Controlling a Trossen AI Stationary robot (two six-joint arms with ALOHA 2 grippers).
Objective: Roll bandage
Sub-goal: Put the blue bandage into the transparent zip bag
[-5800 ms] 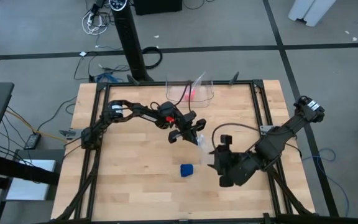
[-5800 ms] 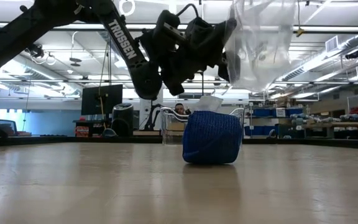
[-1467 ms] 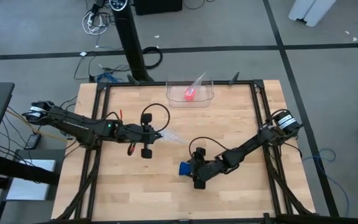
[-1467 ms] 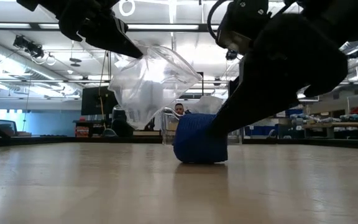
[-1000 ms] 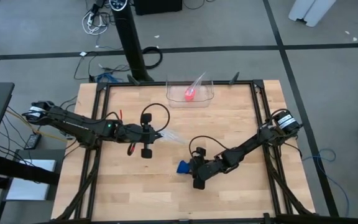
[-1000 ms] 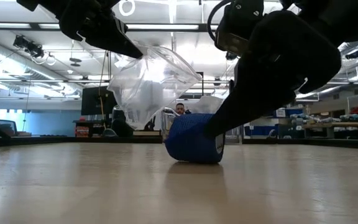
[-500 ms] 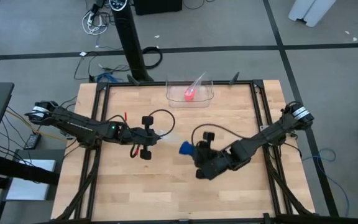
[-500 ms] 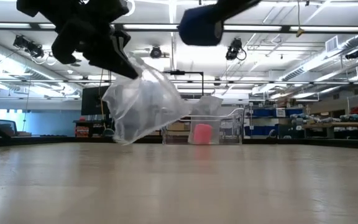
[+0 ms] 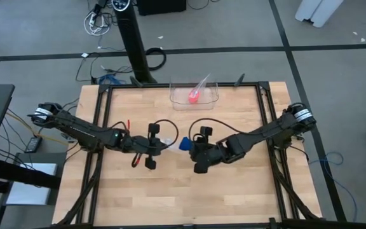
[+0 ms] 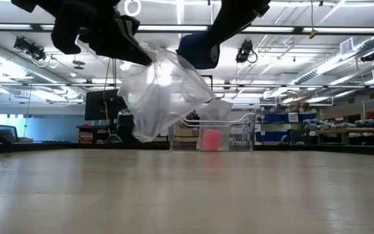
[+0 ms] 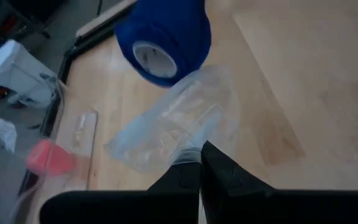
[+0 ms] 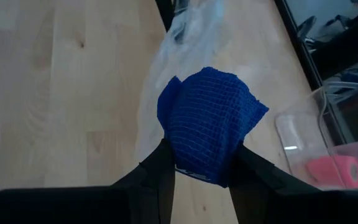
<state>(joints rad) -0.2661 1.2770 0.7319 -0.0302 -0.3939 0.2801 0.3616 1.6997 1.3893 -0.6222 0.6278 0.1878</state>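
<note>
I have the right gripper near the middle of the high view, its fingers clamped on the bandage, a blue roll. In the low view the bandage hangs well above the table, at upper centre of the frame. My right wrist view shows the roll squeezed between both fingers, bulging above them.

The left gripper sits just left of centre in the high view, facing the right one. Its fingers are pinched shut on the edge of the bag, a clear plastic one. In the low view the bag droops from that gripper at upper left, clear of the table, and its upper corner reaches the roll. From the left wrist the bandage shows its white core just past the bag.

At the top centre of the high view a clear tray holds a pink roll, well apart from both grippers.
</note>
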